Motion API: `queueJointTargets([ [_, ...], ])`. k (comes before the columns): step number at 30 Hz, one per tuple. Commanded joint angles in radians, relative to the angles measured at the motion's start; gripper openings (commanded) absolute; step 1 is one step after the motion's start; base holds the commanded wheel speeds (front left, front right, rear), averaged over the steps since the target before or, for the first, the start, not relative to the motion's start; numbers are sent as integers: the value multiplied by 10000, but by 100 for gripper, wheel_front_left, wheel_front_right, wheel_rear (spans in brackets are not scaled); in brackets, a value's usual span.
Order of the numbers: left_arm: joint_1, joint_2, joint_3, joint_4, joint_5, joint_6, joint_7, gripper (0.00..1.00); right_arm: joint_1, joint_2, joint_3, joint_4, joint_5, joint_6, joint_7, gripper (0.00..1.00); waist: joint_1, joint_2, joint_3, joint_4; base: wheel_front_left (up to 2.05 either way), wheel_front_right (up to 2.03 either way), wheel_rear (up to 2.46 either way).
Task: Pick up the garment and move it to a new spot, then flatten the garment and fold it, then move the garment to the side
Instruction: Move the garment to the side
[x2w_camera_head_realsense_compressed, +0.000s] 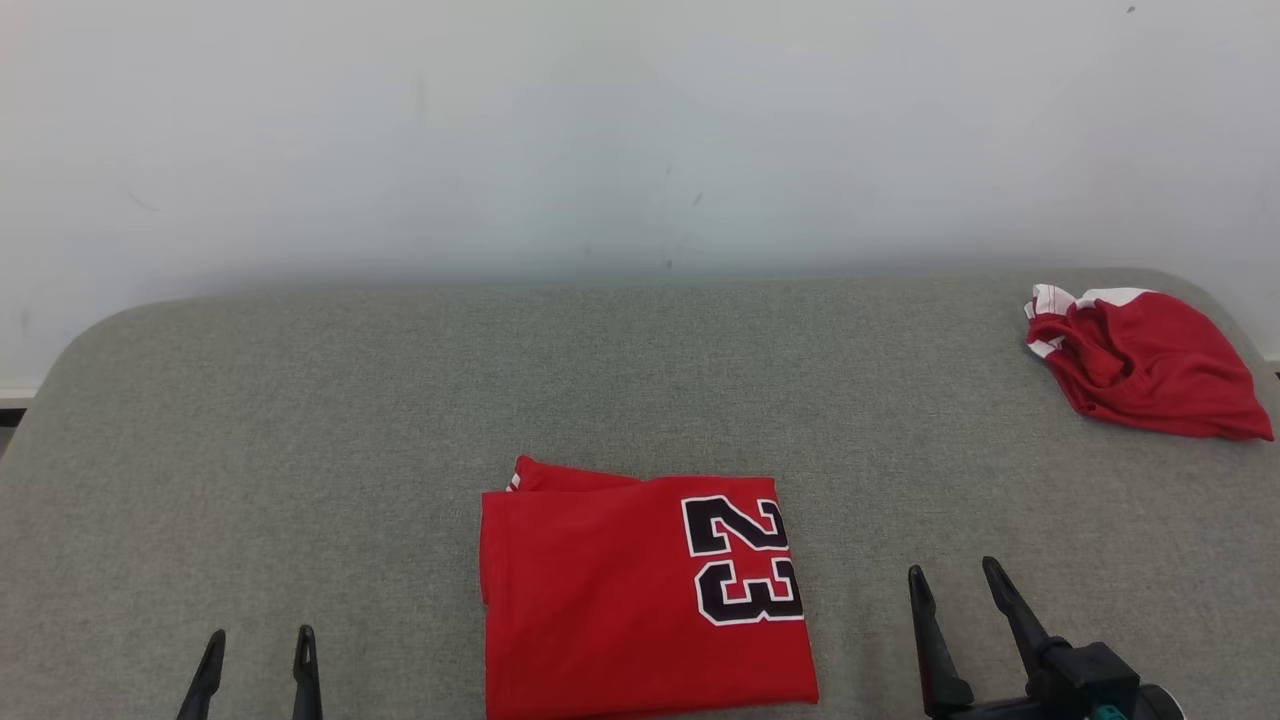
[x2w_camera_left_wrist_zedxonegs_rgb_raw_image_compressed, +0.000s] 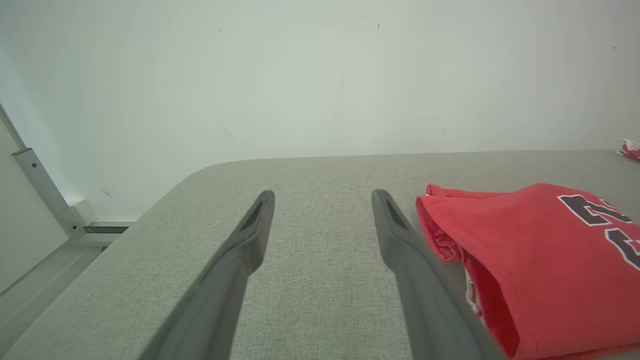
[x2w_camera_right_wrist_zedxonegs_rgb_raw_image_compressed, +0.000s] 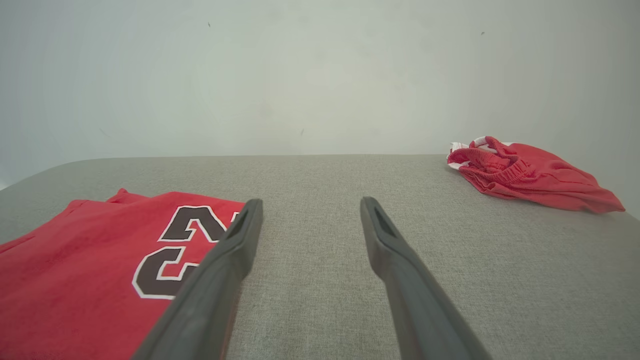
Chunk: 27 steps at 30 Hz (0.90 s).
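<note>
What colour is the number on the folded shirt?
Black with a white outline, on the red shirt; the number shows best in the head view.

The garment is red, numerals black outlined white. The desk is grey. My left claw and right claw are black.

looks like bare lab or test room: blank white wall, grey fabric-covered table, metal rail
</note>
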Motion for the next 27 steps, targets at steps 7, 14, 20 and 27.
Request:
queueJointTargets([
  [7, 47, -43, 9, -47, 34, 30, -27, 100, -1016, -218, 799, 278, -44, -27, -41, 100, 0, 0, 91, 40, 0, 0, 0],
  [14, -244, -59, -227, 41, 98, 3, -27, 100, -2537, -250, 1433, 2254, 172, -29, 226, 100, 0, 0, 279, 390, 0, 0, 0],
  [20, -530, -75, -452, 114, 92, -21, -27, 100, -3576, -216, 1508, 4286, 381, -27, 671, 100, 0, 0, 618, 750, 0, 0, 0],
  [27, -719, -107, -493, 174, -19, -30, -27, 100, -4171, -140, 1557, 5858, 597, -27, 603, 100, 0, 0, 953, 939, 0, 0, 0],
])
